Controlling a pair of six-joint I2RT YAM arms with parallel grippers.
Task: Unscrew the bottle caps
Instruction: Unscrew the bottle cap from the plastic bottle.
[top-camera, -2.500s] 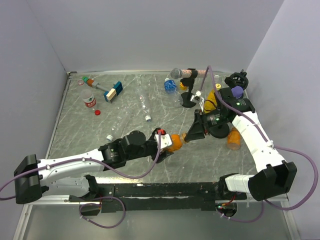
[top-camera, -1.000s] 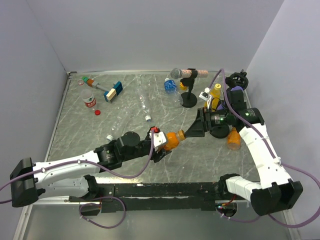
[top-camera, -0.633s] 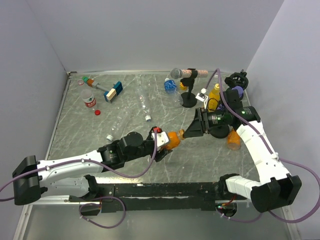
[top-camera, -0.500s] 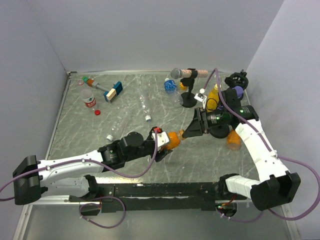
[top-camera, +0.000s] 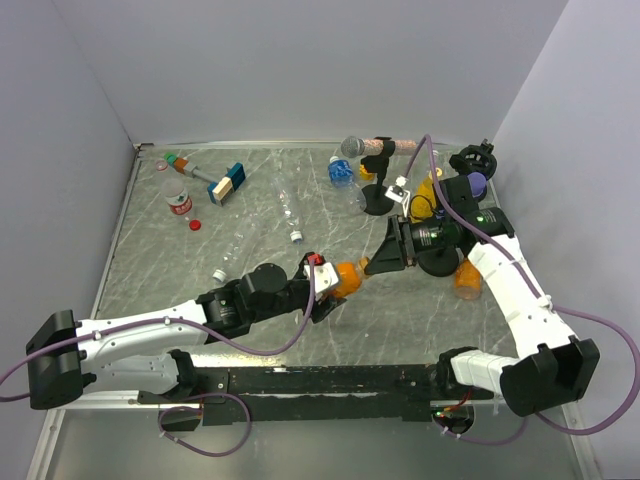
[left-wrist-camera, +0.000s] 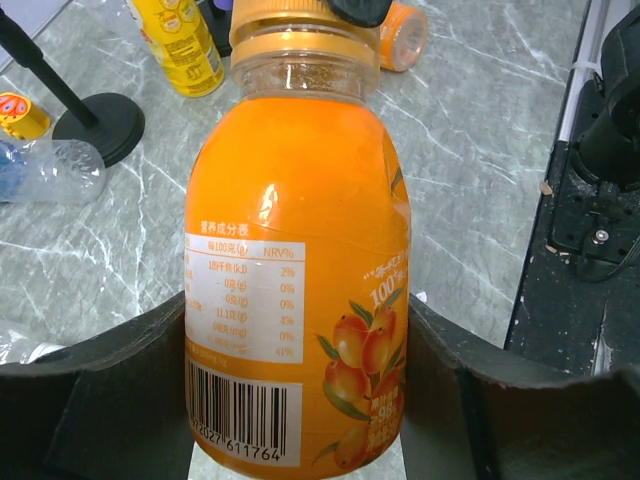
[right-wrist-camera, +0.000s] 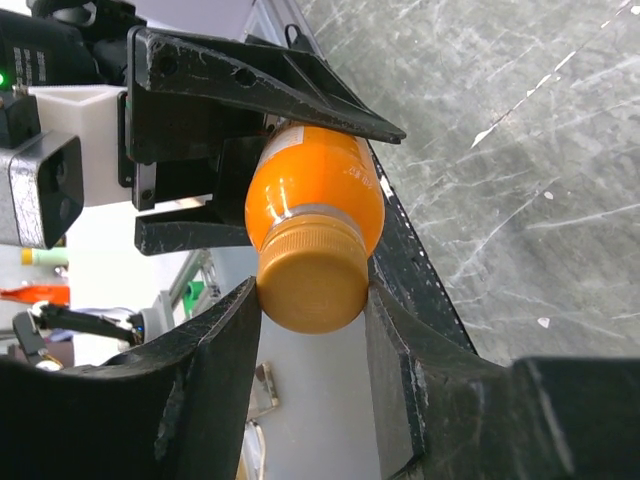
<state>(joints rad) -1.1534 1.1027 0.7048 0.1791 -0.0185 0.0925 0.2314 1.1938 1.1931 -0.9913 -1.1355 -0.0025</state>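
Note:
A squat orange bottle (top-camera: 346, 276) (left-wrist-camera: 295, 250) is held off the table, lying roughly level with its neck toward the right. My left gripper (top-camera: 326, 287) (left-wrist-camera: 297, 315) is shut on its labelled body, one finger on each side. The bottle's orange ribbed cap (right-wrist-camera: 312, 275) (left-wrist-camera: 305, 25) (top-camera: 366, 266) sits between the fingers of my right gripper (right-wrist-camera: 312, 295) (top-camera: 376, 263), and both jaws touch its sides. The bottle's base is hidden behind the left fingers.
A grey microphone (top-camera: 352, 147) on a black stand (top-camera: 378, 205), a yellow bottle (top-camera: 427, 188) and a second orange bottle (top-camera: 467, 278) crowd the right. A blue-labelled bottle (top-camera: 341, 172) lies at the back, and a red-labelled bottle (top-camera: 178, 200), red cap (top-camera: 195, 224), white cap (top-camera: 218, 274) and blue-and-tan block (top-camera: 226, 184) at the left.
My right gripper's jaws are about as far apart as before, now on the orange cap, and its wrist has turned a little. The left gripper has kept hold of the bottle.

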